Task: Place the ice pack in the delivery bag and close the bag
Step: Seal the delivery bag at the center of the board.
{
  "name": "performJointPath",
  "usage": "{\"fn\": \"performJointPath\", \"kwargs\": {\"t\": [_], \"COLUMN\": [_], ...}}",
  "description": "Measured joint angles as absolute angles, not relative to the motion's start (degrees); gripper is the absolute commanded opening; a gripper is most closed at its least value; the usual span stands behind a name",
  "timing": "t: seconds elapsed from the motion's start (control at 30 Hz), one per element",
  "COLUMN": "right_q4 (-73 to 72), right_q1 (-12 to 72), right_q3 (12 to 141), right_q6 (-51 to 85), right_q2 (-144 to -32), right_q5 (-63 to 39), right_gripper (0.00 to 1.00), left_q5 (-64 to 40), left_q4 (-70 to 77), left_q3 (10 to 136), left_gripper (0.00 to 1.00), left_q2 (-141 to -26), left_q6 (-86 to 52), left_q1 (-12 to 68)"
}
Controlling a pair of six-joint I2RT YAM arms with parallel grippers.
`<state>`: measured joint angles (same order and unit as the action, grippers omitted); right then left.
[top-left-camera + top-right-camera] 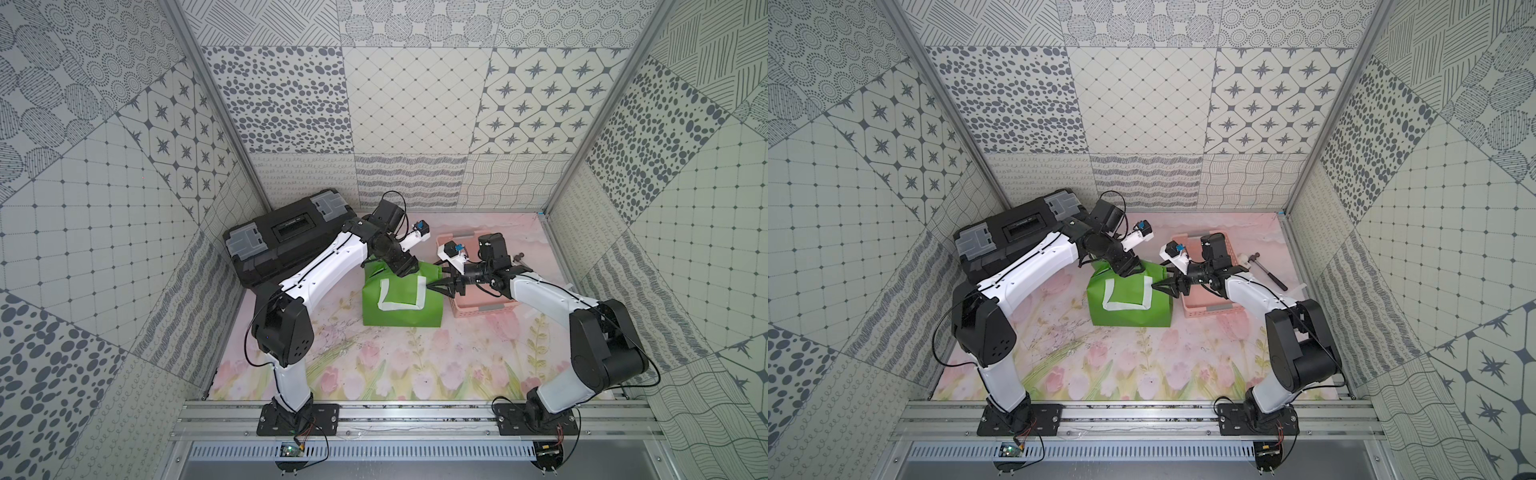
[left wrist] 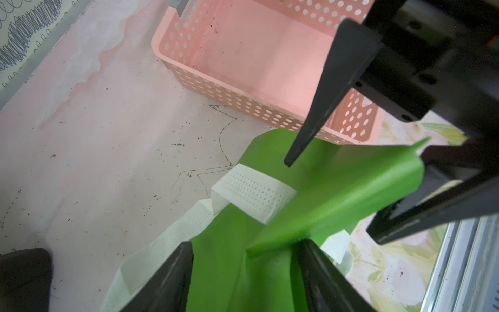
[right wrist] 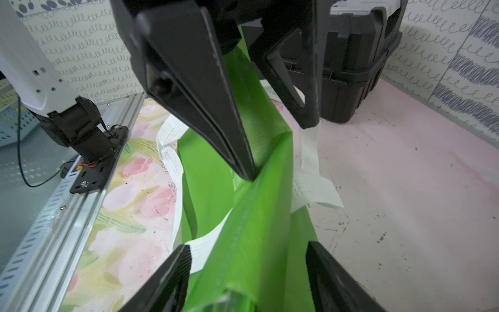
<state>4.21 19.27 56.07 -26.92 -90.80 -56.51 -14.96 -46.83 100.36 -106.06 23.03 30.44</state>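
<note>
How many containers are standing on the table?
3: the black toolbox at the back left, the green delivery bag in the middle, the pink basket right of it. None seems hidden.

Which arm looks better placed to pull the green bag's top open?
Left, probably. The left fingers straddle a raised fold atop the delivery bag; the right fingers stand open around only its corner flap.

I see the bright green delivery bag (image 1: 399,320) standing upright mid-counter (image 1: 374,365), its top edges collapsed together, white strap handles (image 2: 253,191) drooping outside.
</note>
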Motion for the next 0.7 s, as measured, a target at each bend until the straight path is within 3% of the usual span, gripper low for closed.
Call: {"fn": "performJointPath", "kwargs": {"t": [0.2, 0.4, 0.5, 0.7], "right_q4": [5.19, 5.04, 5.54, 6.61], "right_q1": [18.96, 18.55, 18.50, 18.50], "right_q3": [60.07, 63.37, 63.37, 63.20], "right_q6": [-24.45, -22.04, -21.12, -20.25], "right_q2": [-90.80, -92.16, -94.24, -96.09], "right_q5": [-58.81, -60.05, -60.12, -60.31], "right_gripper": [0.85, 0.62, 0.55, 0.09], "left_q5": [-13.52, -12.67, -12.38, -11.81], "left_q4": [-46.46, -46.02, -45.84, -45.21], "left_q3": [100.33, 100.33, 100.33, 99.68], "left_gripper": [0.66, 0.67, 0.69, 0.78], "left_q2": [-106.26, -106.26, -106.17, -104.14], "left_q6": [23.03, 23.03, 23.05, 22.90], "left_q1": [30.68, 30.70, 30.74, 30.70]}}
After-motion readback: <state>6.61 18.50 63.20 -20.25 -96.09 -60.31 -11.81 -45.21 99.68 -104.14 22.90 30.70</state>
